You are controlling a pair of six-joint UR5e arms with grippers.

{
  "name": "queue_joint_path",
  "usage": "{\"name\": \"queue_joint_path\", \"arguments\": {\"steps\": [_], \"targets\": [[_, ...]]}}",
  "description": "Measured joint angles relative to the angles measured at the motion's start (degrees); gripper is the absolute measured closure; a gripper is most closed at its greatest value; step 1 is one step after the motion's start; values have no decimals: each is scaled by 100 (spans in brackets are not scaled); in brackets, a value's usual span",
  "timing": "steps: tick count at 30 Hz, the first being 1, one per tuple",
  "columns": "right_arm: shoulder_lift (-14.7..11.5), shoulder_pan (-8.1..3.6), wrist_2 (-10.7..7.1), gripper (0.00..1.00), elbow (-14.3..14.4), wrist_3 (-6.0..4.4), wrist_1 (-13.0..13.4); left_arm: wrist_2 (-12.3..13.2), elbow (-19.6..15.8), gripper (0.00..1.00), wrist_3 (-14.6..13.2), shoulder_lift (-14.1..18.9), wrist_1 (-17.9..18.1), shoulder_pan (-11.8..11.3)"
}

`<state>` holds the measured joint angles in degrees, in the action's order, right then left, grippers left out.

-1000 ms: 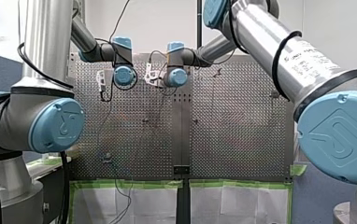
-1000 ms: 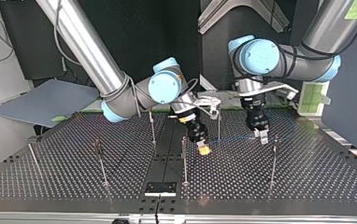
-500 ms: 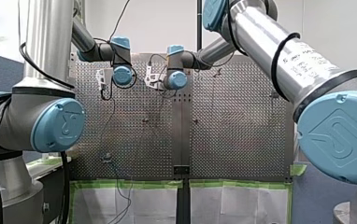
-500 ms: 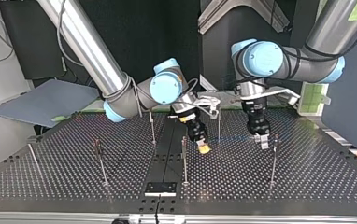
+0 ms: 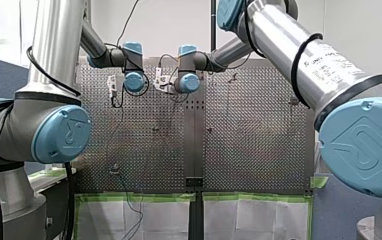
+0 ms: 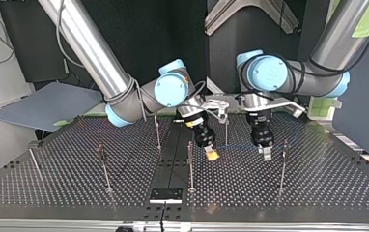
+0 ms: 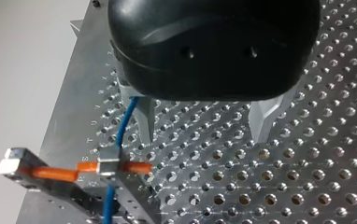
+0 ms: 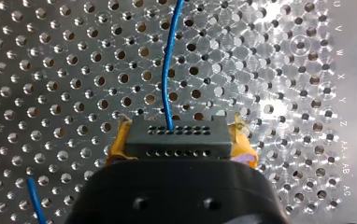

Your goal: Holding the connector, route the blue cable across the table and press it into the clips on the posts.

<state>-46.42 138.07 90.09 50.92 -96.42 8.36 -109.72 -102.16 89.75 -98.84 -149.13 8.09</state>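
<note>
My left tool (image 6: 265, 153), open and empty, has shifted toward my right tool (image 6: 212, 154), which stays clamped on the connector (image 8: 175, 136)

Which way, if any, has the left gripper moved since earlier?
Yes: in the top view, my left gripper has shifted left, away from the post beside it.
</note>
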Motion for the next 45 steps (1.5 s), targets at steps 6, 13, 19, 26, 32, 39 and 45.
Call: {"name": "queue_joint_path", "arguments": {"steps": [6, 13, 19, 26, 32, 39, 45], "targets": [[-62, -27, -6, 100, -1, -1, -7, -1, 30, 0, -44, -4, -102, 2], [-70, -29, -8, 100, -1, -1, -16, 0, 31, 36, -109, -6, -174, 12], [-68, -14, -8, 100, 0, -1, -29, -152, 32, 100, -84, -6, -187, 29], [-68, -3, -13, 100, 5, 2, -102, -398, 29, 100, -20, -3, -299, 71], [-67, 3, -13, 100, 19, 42, -292, -609, -65, 100, -10, 52, -570, 146], [-73, 8, 23, 100, 246, 75, -451, -643, -365, 100, 96, 330, -495, 214], [-95, 0, 63, 100, 520, 78, -465, -487, -640, 100, 142, 490, -236, 275]]}}
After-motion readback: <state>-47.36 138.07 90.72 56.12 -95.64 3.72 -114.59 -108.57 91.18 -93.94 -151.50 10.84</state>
